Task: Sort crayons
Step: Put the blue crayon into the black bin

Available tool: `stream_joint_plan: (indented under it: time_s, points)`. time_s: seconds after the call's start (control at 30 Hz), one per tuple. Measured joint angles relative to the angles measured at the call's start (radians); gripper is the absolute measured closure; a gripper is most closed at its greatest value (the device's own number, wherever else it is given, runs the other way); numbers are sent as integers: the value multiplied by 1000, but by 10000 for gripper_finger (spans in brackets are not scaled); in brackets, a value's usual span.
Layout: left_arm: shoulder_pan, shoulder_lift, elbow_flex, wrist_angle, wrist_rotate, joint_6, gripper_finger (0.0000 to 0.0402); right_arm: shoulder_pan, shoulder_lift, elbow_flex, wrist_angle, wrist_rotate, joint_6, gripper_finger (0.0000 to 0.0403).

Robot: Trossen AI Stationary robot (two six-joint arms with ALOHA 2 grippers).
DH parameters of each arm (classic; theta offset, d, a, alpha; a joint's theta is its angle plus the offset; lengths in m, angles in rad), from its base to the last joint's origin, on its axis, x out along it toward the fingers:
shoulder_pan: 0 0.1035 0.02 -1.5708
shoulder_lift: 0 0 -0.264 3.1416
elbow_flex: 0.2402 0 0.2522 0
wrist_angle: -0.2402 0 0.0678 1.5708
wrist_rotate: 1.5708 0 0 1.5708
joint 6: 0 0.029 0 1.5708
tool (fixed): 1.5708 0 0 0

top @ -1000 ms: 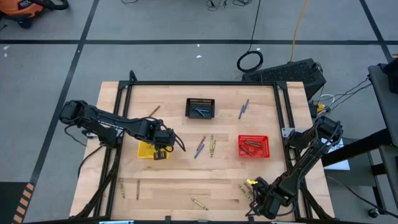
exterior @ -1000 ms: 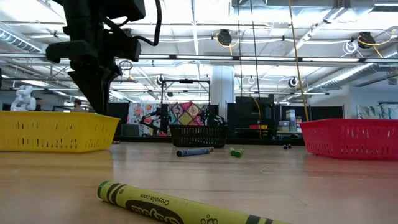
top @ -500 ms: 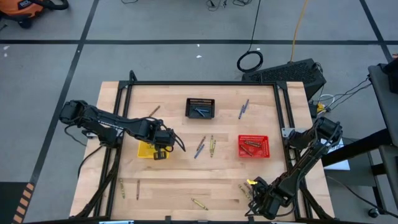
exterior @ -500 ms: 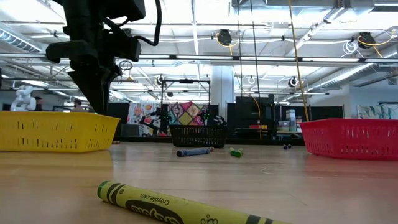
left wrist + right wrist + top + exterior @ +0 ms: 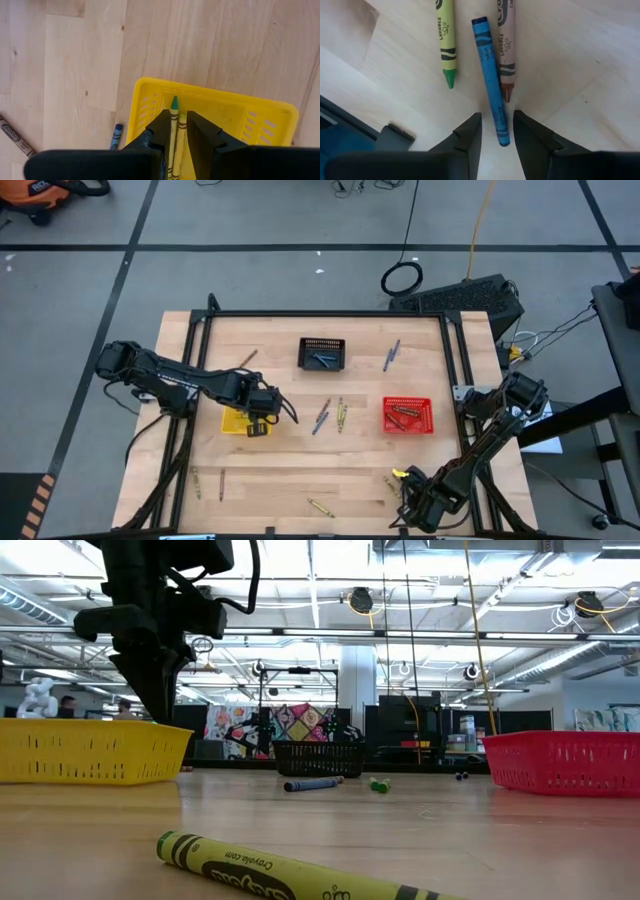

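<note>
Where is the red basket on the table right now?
In the high view the red basket sits on the table's right half, right of a pair of loose crayons at mid-table and diagonally below the black basket.

The surface [image 5: 290, 455] is a light wooden top bordered by a dark frame. Three mesh baskets rest on it: a yellow basket [image 5: 233, 423] at the left, a black basket [image 5: 322, 354] toward the far edge, a red basket [image 5: 408, 416] at the right. Loose crayons [image 5: 330, 416] lie between the yellow and red baskets, others near the front edge. One yellow-green crayon [image 5: 290, 874] lies closest to the low camera.
</note>
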Motion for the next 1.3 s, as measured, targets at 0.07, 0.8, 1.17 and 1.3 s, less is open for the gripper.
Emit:
stream_joint_plan:
  time_s: [0.07,0.8,1.17,1.3]
  points:
    - [0,0,0,1,0,0,344,0,1,0,0,-5,-10,308]
    - [0,0,0,2,0,-3,344,-3,-23,-3,8,-18,-87,401]
    - [0,0,0,8,0,-2,344,-39,-145,-6,-71,165,-109,402]
    - [3,0,0,10,-6,24,344,-98,-181,-5,-96,240,-170,403]
